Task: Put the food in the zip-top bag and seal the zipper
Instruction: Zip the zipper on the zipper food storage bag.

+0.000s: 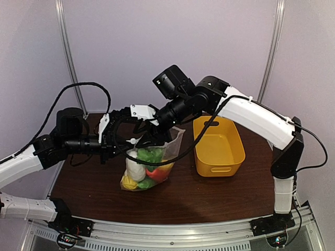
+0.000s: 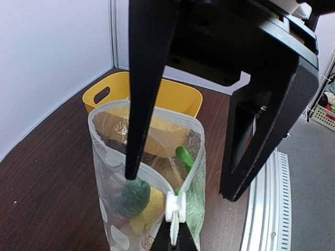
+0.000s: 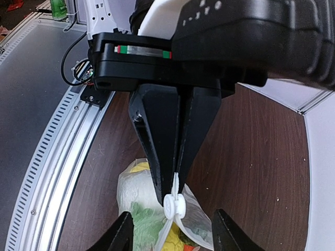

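Note:
The dotted clear zip-top bag (image 1: 177, 139) stands upright mid-table with its mouth open. Inside is the food (image 1: 152, 156): green, white, red and yellow pieces; a dark green piece (image 2: 133, 198) and a leafy piece (image 2: 184, 157) show in the left wrist view. My left gripper (image 2: 176, 232) is shut on the end of the zipper (image 2: 180, 118), right behind its white slider (image 2: 175, 206). My right gripper (image 3: 175, 232) is open above the slider (image 3: 173, 205). Both fingers are outside the bag's mouth.
The yellow basket (image 1: 220, 168) stands just right of the bag, and also shows behind it in the left wrist view (image 2: 104, 94). The table's metal front rail (image 3: 57, 146) runs near the bag. Cables hang over both arms.

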### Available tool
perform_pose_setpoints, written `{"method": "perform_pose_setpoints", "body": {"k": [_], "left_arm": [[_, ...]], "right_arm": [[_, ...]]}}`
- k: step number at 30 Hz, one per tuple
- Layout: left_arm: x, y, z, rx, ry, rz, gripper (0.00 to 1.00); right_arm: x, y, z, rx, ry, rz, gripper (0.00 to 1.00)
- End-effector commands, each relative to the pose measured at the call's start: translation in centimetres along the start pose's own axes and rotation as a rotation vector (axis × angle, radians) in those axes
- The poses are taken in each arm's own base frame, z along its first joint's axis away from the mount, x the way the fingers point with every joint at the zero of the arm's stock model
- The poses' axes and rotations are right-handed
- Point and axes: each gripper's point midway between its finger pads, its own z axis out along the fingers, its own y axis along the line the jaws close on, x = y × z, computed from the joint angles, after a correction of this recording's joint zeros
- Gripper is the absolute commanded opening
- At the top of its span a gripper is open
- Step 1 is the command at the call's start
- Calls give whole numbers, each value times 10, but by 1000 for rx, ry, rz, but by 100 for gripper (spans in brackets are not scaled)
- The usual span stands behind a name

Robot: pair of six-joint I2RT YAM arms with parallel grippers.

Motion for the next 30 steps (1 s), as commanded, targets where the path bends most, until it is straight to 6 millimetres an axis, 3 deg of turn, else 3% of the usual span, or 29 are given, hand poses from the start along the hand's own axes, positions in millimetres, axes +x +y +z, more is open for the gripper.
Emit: {"method": "perform_pose_setpoints", "body": {"k": [1, 11, 20, 30], "left_arm": [[-15, -1, -7, -20, -49, 53, 0], [-13, -2, -11, -30, -54, 64, 0], [-9, -2, -9, -21, -41, 60, 0], [-13, -1, -12, -42, -54, 68, 0]], "right_arm": [[-3, 2, 13, -28, -32, -3, 50], [-3, -1, 23, -36, -39, 0, 31], [-9, -2, 20, -32, -60, 6, 29], [-7, -2, 27, -42, -64, 36, 10]]}}
